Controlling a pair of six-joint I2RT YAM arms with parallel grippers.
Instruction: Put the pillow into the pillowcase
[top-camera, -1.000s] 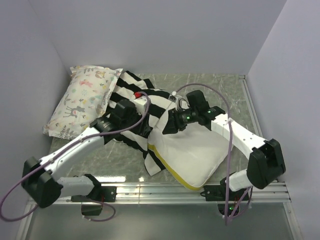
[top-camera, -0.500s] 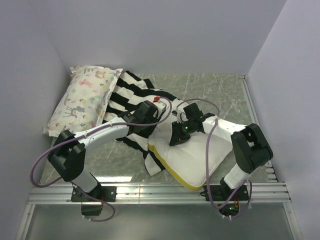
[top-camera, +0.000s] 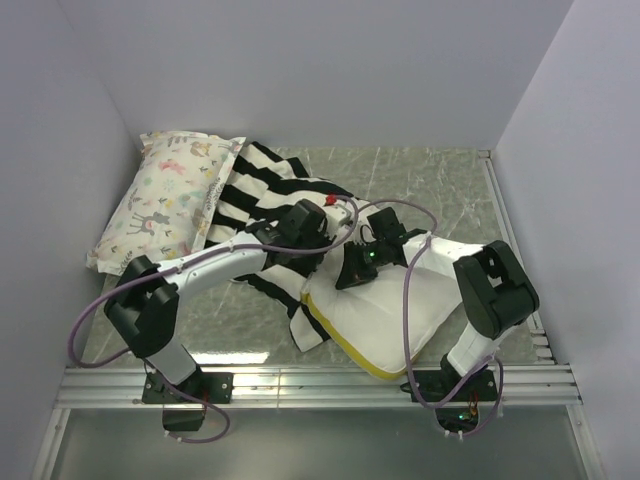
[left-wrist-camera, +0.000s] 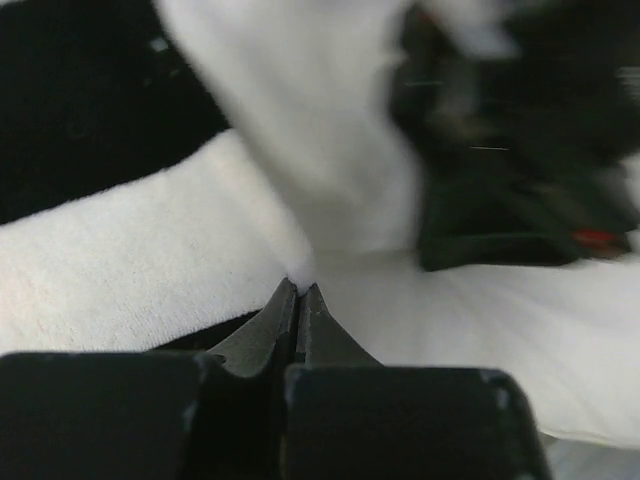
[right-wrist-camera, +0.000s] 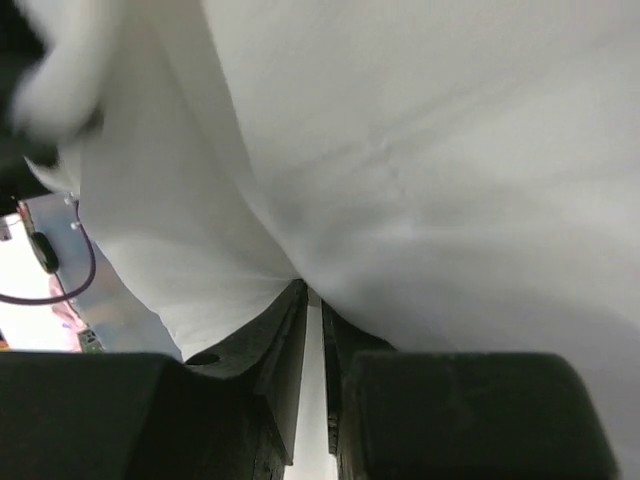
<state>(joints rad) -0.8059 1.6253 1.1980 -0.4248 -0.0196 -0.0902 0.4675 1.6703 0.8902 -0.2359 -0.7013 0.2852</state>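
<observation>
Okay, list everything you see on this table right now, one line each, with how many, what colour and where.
pillow: one, cream-white with a yellow band, front centre-right
pillowcase: one, black and white stripes, rumpled mid-table, left of the pillow
printed pillow: one, pastel pattern, far-left corner
table: one, grey-green marbled, under everything
cables: two, purple, looping along the arms
left gripper: one, black, shut on the pillowcase
right gripper: one, black, shut on the pillow

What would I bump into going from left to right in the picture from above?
flowery pillow → stripy pillowcase → white pillow with the yellow edge
</observation>
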